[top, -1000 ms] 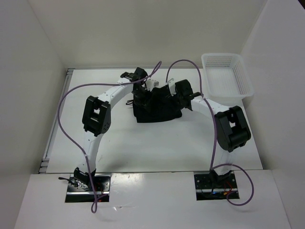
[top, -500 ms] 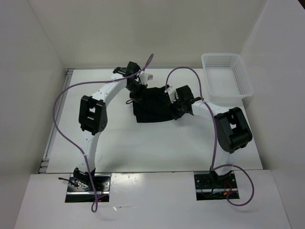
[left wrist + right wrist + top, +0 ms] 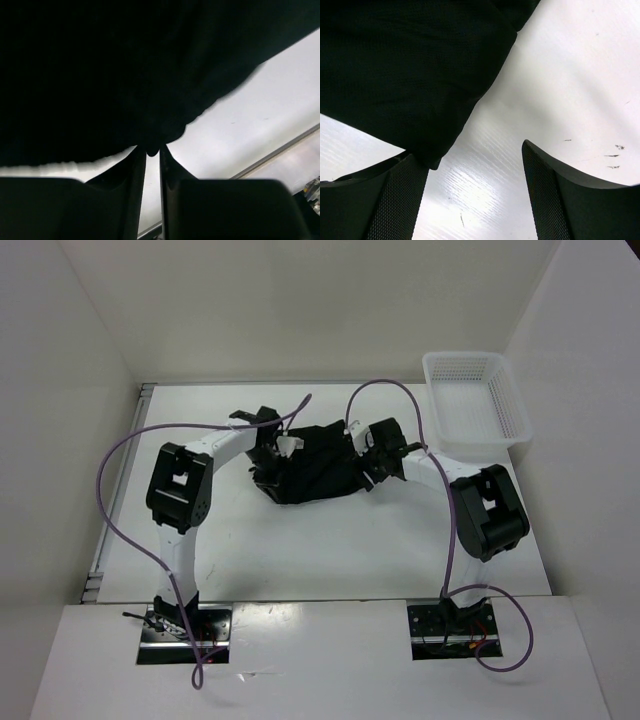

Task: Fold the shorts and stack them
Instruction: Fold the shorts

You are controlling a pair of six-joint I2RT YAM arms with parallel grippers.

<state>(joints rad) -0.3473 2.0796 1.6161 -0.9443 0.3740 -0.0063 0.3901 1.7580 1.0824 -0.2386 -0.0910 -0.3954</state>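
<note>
Left hand [image 3: 151,154] is seen clamped on a fold of the plain black soft fabric shorts [image 3: 318,472]; right hand [image 3: 469,150] is held spread, released, just beside their edge. Shorts are bunched on the white surface [image 3: 330,540] between both hands.

From my station I see a white plastic mesh basket [image 3: 472,400], rectangular with flared walls, sitting at the far right corner of the flat white tabletop [image 3: 330,540], close to the right-hand white wall panel [image 3: 590,390]. A matching white panel [image 3: 60,440] closes off the left side and a plain white back wall [image 3: 320,310] stands at the far edge. Along the table's left edge runs a thin grey metal rail [image 3: 115,500]. At the near side a white ledge [image 3: 320,660] spans the full width. In the right wrist view I can make out a few small dark scuff marks [image 3: 615,150] on the table surface.
</note>
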